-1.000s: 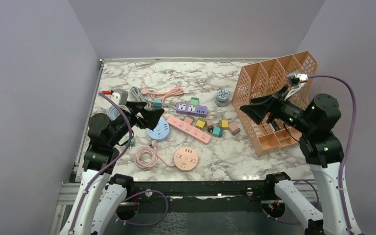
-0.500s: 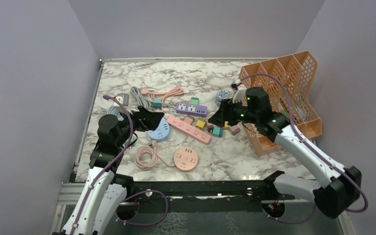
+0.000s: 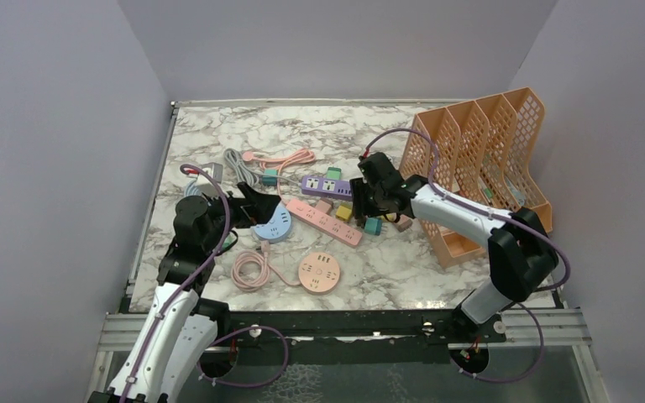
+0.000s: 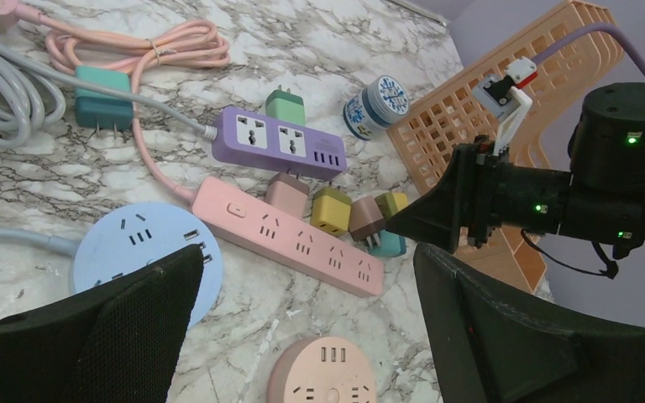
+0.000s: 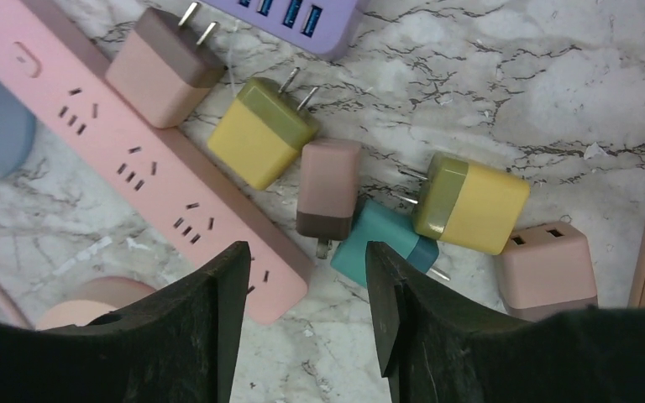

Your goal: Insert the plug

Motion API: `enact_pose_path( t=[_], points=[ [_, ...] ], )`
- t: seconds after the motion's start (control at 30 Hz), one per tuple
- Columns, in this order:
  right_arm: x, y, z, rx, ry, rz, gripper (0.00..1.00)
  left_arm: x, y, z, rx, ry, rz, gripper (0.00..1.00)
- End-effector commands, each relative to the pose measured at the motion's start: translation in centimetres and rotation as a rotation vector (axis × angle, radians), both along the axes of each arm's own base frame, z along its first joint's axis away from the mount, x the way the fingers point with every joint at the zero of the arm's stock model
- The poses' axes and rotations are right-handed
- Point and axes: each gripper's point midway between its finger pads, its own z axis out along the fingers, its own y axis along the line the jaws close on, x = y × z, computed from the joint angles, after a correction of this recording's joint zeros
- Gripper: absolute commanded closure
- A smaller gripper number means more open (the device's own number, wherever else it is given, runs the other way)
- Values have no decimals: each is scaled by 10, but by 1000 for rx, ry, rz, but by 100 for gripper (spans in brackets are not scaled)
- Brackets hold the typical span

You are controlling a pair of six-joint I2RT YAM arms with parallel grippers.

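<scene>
Several loose plugs lie beside the long pink power strip (image 5: 134, 159): a teal plug (image 5: 384, 242), two yellow ones (image 5: 260, 132) (image 5: 470, 201) and three pink-brown ones (image 5: 329, 187). My right gripper (image 5: 306, 252) hovers over them, open, with a pink-brown plug and the teal plug just beyond the gap between its fingertips. From above, the right gripper (image 3: 368, 200) stands at the strip's (image 3: 326, 222) right end. My left gripper (image 4: 306, 260) is wide open and holds nothing, over the round blue strip (image 4: 134, 243) and the round pink strip (image 4: 327, 378).
A purple power strip (image 3: 328, 185) with a green plug loose behind it lies behind the pink one. Grey and pink coiled cables (image 3: 264, 159) are at the back left. An orange file rack (image 3: 479, 143) stands on the right, with a small jar (image 4: 374, 101) beside it.
The right arm has swung from the orange rack leftwards and down to the loose plugs, its jaws narrowing. The left arm has come down a little, still open.
</scene>
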Motion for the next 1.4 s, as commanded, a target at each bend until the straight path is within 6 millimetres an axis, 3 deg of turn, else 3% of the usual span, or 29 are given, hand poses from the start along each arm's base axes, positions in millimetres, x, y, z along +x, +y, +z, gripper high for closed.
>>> enact_pose_path(
  t=[0.0, 0.33, 0.5, 0.57, 0.7, 0.9, 1.13, 1.23, 1.37],
  points=[
    [15, -5, -11, -87, -27, -31, 50, 5, -1, -4, -18, 19, 5, 2],
    [22, -2, -50, -145, 20, -24, 60, 9, -7, -11, -39, 48, -16, 2],
    [26, 4, -53, -126, 9, -13, 74, 9, -10, -12, -51, 55, -34, 2],
    [30, 6, -45, -102, -23, -21, 78, 9, -13, -13, -58, 67, -48, 2],
    [35, 7, -9, -10, -130, -51, 79, 5, -22, -15, -95, 90, -94, 2],
    [19, 21, 61, 250, -275, -13, 79, 0, -44, -12, -231, 122, -200, 2],
    [-19, 42, 127, 599, -313, 64, 79, -8, -87, -6, -295, 145, -333, 5],
    [-39, 53, 154, 754, -309, 131, 79, -19, -112, 6, -314, 111, -421, 5],
    [-63, 60, 186, 913, -302, 210, 78, -31, -126, 27, -378, 46, -484, 5]
  ],
)
